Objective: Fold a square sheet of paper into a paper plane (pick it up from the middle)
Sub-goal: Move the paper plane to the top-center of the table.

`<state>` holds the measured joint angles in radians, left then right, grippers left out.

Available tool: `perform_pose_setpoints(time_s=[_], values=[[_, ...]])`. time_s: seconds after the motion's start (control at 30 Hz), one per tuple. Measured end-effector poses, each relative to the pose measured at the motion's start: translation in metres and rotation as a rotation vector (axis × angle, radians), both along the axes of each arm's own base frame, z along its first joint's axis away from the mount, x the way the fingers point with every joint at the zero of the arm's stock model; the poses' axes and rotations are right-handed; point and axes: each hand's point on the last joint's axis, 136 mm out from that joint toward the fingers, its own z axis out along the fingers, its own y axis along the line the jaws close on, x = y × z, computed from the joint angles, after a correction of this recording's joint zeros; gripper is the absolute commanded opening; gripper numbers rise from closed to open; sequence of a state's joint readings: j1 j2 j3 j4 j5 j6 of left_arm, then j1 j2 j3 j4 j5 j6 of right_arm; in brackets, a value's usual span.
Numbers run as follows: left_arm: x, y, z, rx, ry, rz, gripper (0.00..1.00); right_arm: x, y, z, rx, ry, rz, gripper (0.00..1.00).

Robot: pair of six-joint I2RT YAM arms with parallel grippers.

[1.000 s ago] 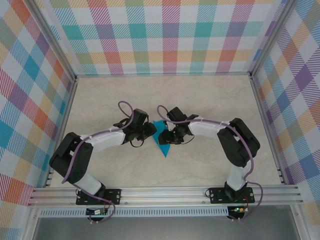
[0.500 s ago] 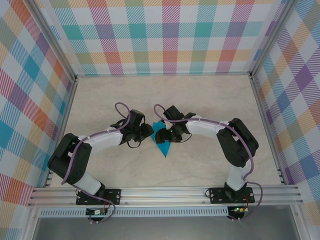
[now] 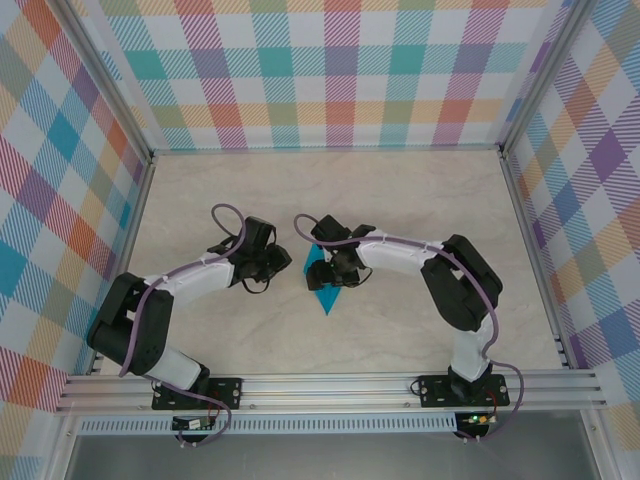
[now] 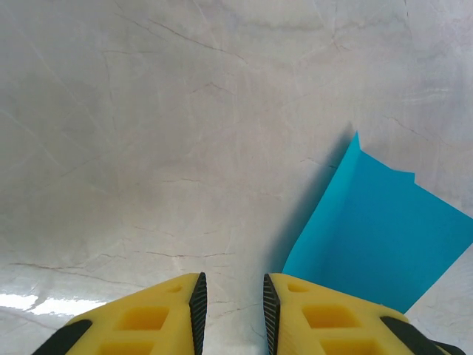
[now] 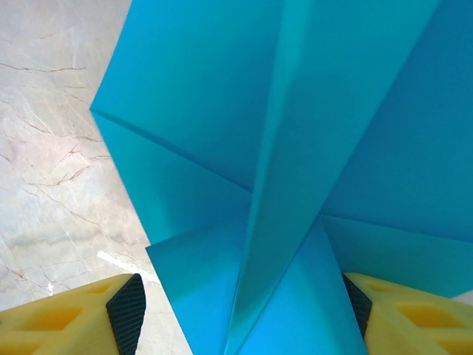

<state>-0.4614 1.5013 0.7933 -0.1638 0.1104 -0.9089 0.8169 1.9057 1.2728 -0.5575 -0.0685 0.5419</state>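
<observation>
Yellow-fingered left end effector [image 4: 231,303]: just left of the paper plane and not touching it; its jaws are a narrow gap apart with only bare stone between them, so it holds nothing.
Paper plane [image 3: 322,281]: teal-blue and part-folded, lying between the two end effectors with its pointed tip toward the arm bases. In the left wrist view one flap [image 4: 377,240] lifts off the stone and casts a shadow. In the right wrist view creases fan out from a centre ridge [image 5: 281,170].
Right end effector [image 5: 240,318]: directly over the paper plane, jaws spread wide to either side of the folded body and not clamped. I cannot tell whether the pads touch the paper.
Step in hand: probably a late fold, with the right arm set over the creased body and the left arm standing off.
Next move: likely closing on the centre ridge or pressing a wing flat. It calls for a light, square approach, since thin paper slides and buckles easily.
Surface [image 3: 420,200]: pale marbled stone, glossy and bare around the paper plane.
Room: pastel plaid walls [image 3: 340,70] behind and to both sides of the paper plane, and an aluminium rail [image 3: 330,385] on its near side.
</observation>
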Motion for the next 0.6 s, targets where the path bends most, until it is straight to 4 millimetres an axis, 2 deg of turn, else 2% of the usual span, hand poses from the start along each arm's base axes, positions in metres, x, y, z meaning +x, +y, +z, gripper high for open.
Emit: perform_pose_setpoints(time_s=[0.17,0.6], values=[[0.0,0.001,0.0,0.001,0.002,0.002,0.28,0.002,0.003,-0.003,-0.025,0.005,-0.027,0.64],[-0.003,0.002,-0.002,0.006,0.014,0.001,0.28,0.003,-0.008,-0.006,-0.081,0.017,-0.096,0.48]])
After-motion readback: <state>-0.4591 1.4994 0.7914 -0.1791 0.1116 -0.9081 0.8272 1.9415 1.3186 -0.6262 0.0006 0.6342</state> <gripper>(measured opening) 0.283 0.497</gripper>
